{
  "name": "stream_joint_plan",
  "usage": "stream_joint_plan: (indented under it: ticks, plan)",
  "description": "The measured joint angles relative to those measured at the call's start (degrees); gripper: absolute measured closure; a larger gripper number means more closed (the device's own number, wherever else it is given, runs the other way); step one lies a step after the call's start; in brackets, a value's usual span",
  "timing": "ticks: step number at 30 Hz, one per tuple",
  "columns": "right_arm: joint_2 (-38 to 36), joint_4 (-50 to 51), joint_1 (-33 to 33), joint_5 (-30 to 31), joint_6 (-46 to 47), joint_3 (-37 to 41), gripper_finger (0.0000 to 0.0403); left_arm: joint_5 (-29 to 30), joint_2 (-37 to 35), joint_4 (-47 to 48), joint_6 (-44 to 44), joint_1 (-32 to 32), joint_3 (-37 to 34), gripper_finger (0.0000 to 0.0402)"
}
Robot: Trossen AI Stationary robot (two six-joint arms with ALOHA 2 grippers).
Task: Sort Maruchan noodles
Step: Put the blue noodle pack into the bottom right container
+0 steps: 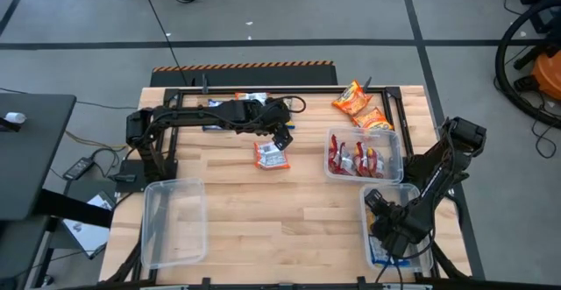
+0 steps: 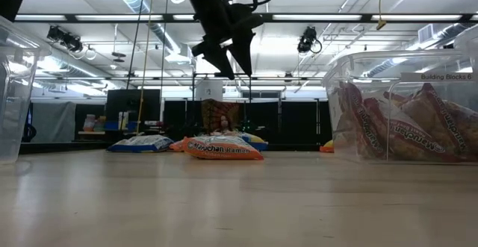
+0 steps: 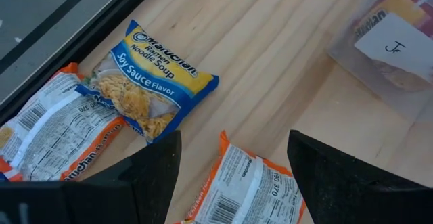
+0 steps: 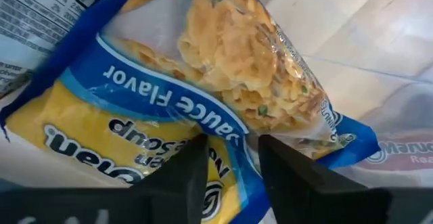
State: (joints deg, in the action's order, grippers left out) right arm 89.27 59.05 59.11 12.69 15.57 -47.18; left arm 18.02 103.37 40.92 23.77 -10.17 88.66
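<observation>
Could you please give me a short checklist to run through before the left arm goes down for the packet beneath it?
1. Left gripper open: ok.
2. Orange-and-white packet lies under it, barcode side up: ok.
3. Packet apart from the blue soy sauce packet: ok.
4. Bin of red packets has room: cannot tell.
5. Right gripper, low in the near right bin over a blue packet, away from the left arm: ok.

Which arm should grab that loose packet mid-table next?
Left. The left gripper hangs open right over the red-and-white packet, while the right gripper is down in the near-right bin with a blue-and-yellow packet.
</observation>
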Motion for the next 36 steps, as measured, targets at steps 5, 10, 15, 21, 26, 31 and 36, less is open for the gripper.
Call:
stream_joint_plan:
  ticks: [5,10,15,21,26,31,36]
  plan:
    - [0.1,0.2,0.0,0.1,0.1,-0.3,0.036,0.0,0.0,-0.1,0.1,0.0,0.0,0.0127]
    - [0.2,8.7,0.0,2.4,2.2,-5.6,0.0393,-0.2,0.0,-1.0,1.5,0.0,0.0,0.0127]
    - [-1.4,14.2,0.9,-2.2,3.5,-13.1,0.0396,-1.3,0.0,-3.9,2.8,1.2,0.0,0.0127]
    - [-3.2,19.6,2.5,-4.6,11.9,-20.8,0.0398,-6.8,0.0,-13.1,4.1,4.3,-0.1,0.0127]
    - [-3.9,30.7,3.2,3.7,10.1,-30.2,0.0398,-19.4,0.0,-28.0,1.3,9.1,-0.1,0.0127]
    - [-4.5,30.6,1.4,13.7,-4.1,-36.9,0.0398,-27.5,0.8,-44.2,4.8,12.3,0.1,0.0127]
    - [-4.3,31.0,-3.1,18.6,-9.9,-40.8,0.0398,-28.5,1.8,-48.9,7.2,13.9,0.0,0.0127]
